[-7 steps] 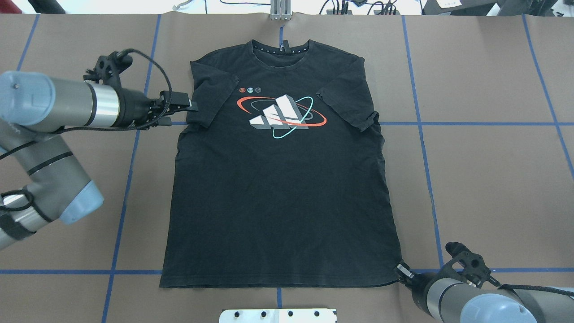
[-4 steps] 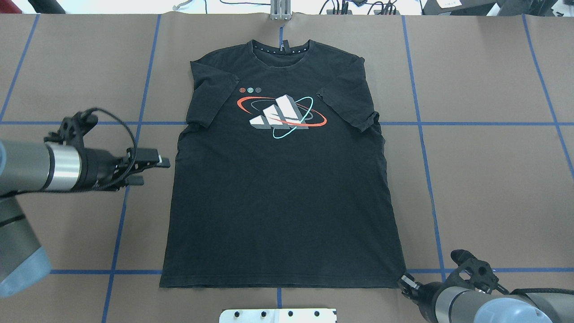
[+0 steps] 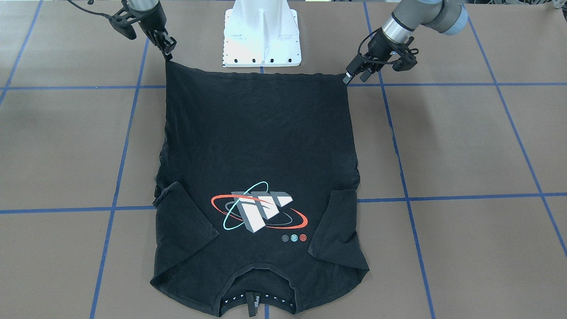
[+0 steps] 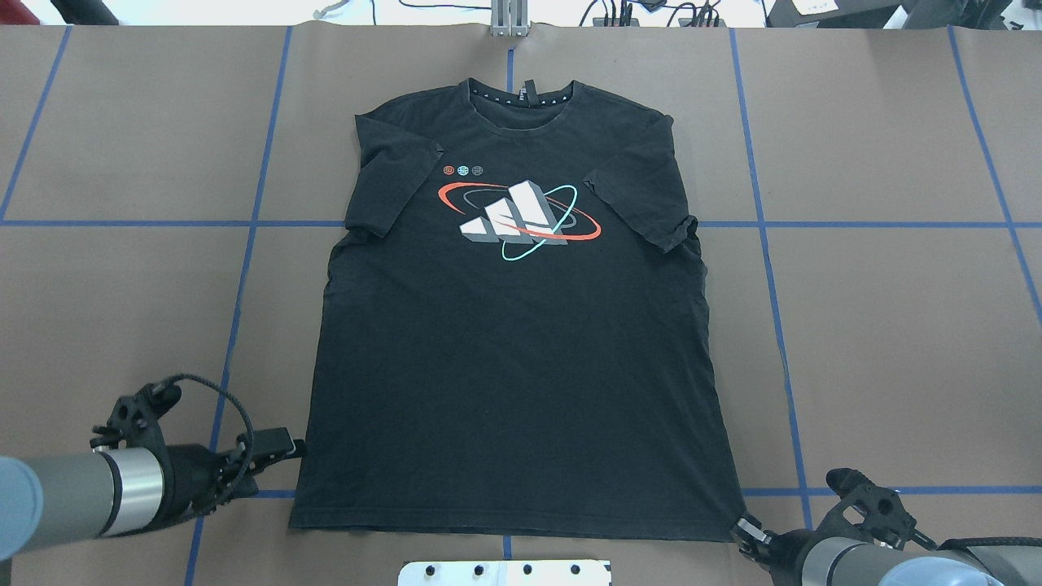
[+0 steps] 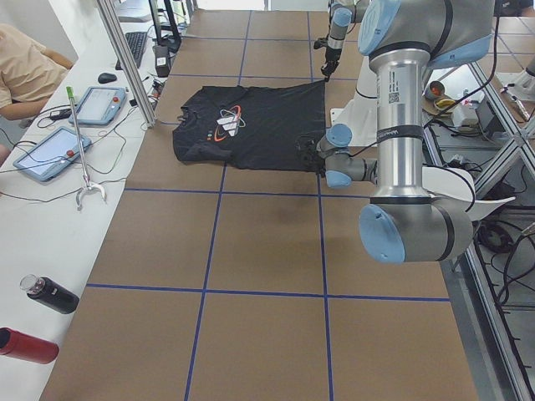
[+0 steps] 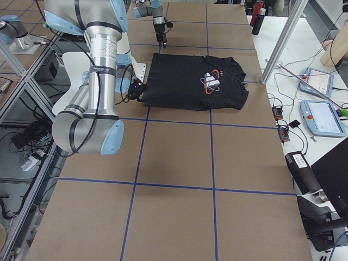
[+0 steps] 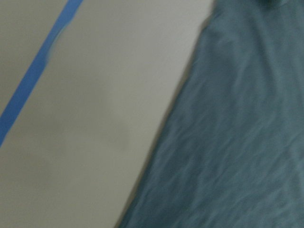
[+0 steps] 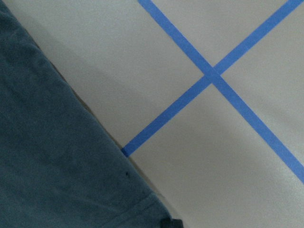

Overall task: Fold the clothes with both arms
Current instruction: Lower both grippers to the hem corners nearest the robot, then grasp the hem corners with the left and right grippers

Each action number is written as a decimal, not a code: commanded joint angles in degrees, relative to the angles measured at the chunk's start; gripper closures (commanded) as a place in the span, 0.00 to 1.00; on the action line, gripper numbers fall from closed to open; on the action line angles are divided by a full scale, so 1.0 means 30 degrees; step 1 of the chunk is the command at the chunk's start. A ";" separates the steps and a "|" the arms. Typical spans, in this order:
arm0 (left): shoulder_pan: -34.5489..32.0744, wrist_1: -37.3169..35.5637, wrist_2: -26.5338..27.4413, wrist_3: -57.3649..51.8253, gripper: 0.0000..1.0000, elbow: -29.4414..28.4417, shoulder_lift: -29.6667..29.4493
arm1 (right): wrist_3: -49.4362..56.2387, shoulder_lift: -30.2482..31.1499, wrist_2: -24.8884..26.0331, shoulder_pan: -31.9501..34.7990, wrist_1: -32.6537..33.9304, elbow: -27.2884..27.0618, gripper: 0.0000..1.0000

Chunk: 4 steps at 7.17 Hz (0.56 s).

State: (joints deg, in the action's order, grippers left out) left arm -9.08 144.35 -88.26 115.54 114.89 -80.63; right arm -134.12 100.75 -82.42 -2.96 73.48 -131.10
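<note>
The front view shows my right tool (image 3: 168,52) pinching the shirt's (image 3: 257,141) hem corner, left tool (image 3: 355,78) wide; its collar points lengthwise away from me.

Your brown table (image 4: 895,325) is gridded with blue tape lines (image 4: 855,224). Black T-shirt (image 4: 513,366) lies flat mid-table, logo up. Collar far, hem near the white pedestal base (image 3: 262,35).

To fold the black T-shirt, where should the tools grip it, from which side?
Probably its two hem corners. The T-shirt lies flat, logo up, hem nearest the robot, leaving the left hem corner and right hem corner reachable. Bring the left tool from the outer left, the right tool from the outer right, low over the table.
</note>
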 commanded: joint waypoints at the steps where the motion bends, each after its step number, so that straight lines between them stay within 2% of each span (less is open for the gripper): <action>1: 0.1384 -0.1149 0.0680 0.1180 0.07 -0.0091 -0.0016 | 0.0000 0.0109 0.0051 -0.0066 0.0000 0.0019 1.00; 2: 0.1619 -0.1213 0.0680 0.1212 0.12 -0.0005 -0.0047 | 0.0000 0.0109 0.0051 -0.0095 0.0000 0.0019 1.00; 4: 0.2236 -0.1854 0.0680 0.2061 0.34 0.0053 -0.0427 | 0.0000 0.0109 0.0051 -0.0067 0.0000 -0.0010 1.00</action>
State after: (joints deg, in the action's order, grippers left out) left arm -3.27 140.21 -86.24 120.59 114.79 -81.35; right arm -134.12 101.07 -82.27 -3.21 73.48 -131.05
